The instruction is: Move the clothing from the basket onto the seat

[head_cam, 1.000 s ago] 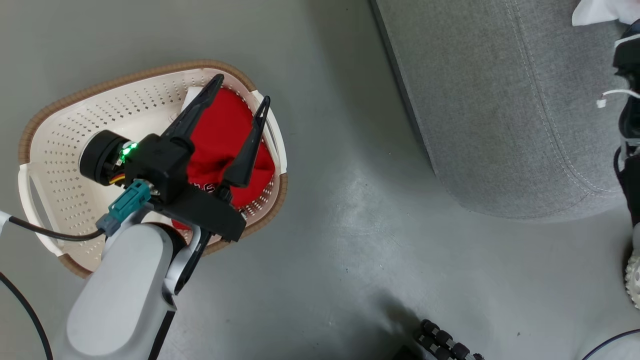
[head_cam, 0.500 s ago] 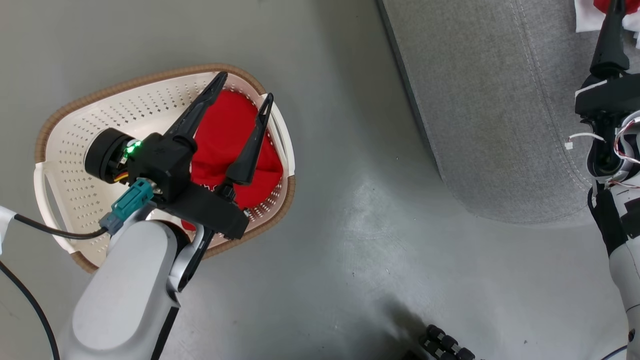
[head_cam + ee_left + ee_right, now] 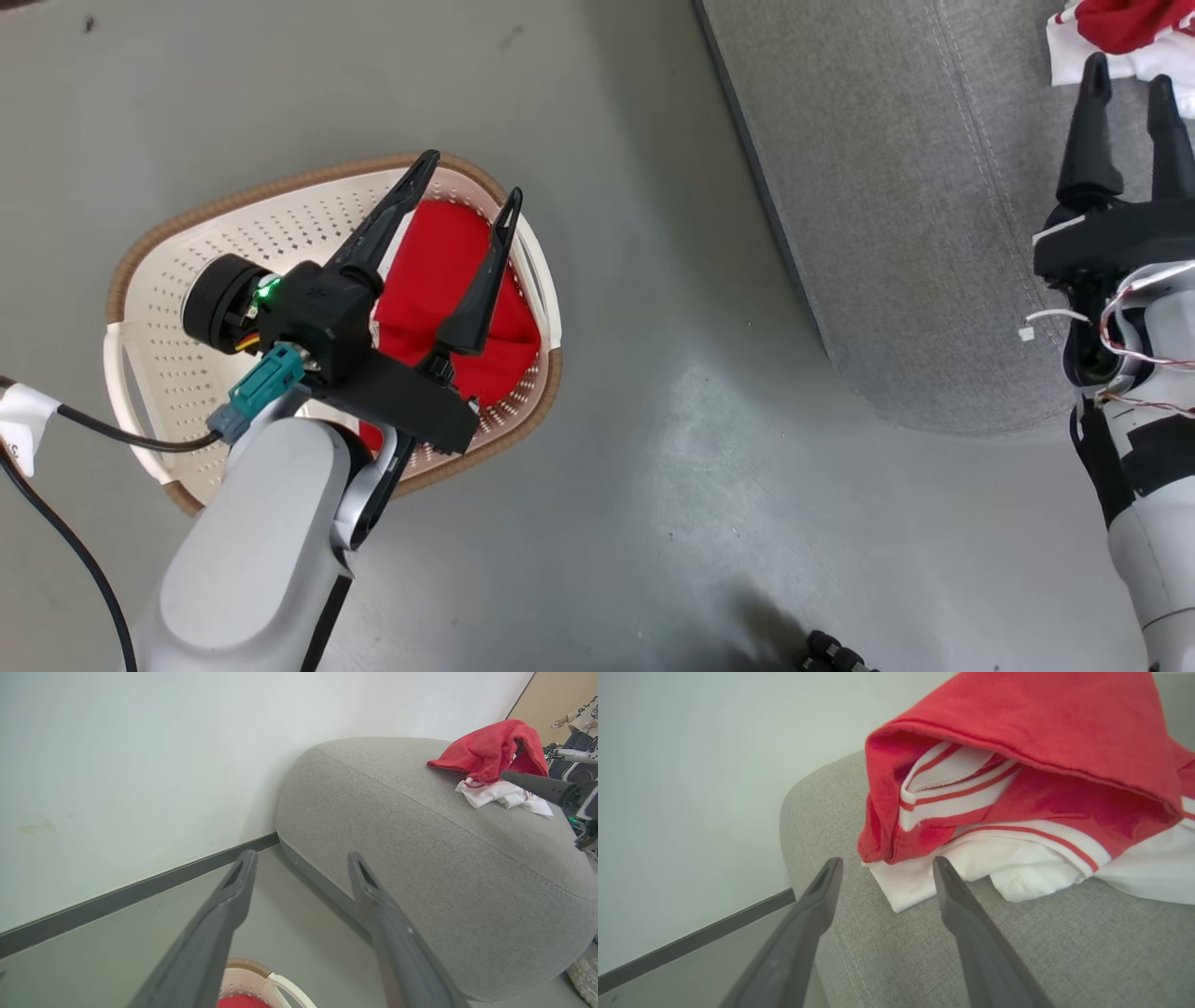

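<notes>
Light grey woven-fabric sofa (image 3: 887, 187): rounded, seams stitched.
Cream-white perforated plastic basket (image 3: 215, 252), brown rim: stood upright, apart from sofa.
Bright red soft garment (image 3: 429, 271): lay crumpled inside basket.
Red garment with white striped cuffs (image 3: 1017, 742): lay heaped on sofa.

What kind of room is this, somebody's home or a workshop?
Probably a test room set up like a living room, not a real home: a grey sofa with red clothing on it and a laundry basket stand on a bare grey floor by a plain white wall.
</notes>
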{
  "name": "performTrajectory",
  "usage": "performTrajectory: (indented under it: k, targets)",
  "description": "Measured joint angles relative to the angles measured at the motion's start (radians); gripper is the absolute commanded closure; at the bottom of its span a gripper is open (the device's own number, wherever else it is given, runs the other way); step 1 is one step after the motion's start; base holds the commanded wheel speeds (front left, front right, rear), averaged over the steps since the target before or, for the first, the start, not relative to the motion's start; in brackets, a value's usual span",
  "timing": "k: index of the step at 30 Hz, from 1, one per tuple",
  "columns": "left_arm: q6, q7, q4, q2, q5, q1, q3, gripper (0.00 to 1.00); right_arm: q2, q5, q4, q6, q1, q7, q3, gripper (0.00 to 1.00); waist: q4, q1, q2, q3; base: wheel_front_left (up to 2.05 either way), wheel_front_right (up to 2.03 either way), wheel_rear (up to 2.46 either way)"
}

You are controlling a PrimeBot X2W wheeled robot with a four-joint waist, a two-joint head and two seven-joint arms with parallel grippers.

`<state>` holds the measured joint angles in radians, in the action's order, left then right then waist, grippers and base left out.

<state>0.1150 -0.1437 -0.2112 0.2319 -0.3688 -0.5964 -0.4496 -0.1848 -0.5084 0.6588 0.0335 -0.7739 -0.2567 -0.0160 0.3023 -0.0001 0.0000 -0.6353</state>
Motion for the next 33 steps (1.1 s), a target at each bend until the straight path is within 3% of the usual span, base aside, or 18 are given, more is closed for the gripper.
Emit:
performTrajectory:
  k: [8,15,33]
  targets:
    - [-0.002,-0.034,-0.041,-0.007,-0.009,0.002,0.023,0.0,0.025,0.051,-0.039,0.03,0.015,0.0,-0.041,0.0,-0.019,0.0,0.0,0.043,0.0,0.0,0.0]
    - [-0.03,-0.062,-0.097,-0.039,-0.017,0.007,0.048,0.0,0.032,0.089,-0.064,0.044,0.045,0.0,-0.074,0.0,-0.046,0.0,0.0,0.091,0.0,0.0,0.0]
    - [-0.122,-0.101,-0.219,-0.024,-0.063,0.124,0.187,0.0,0.053,0.15,-0.11,0.072,0.185,0.0,-0.146,0.0,-0.164,0.0,-0.0001,0.276,0.0,0.0,0.0]
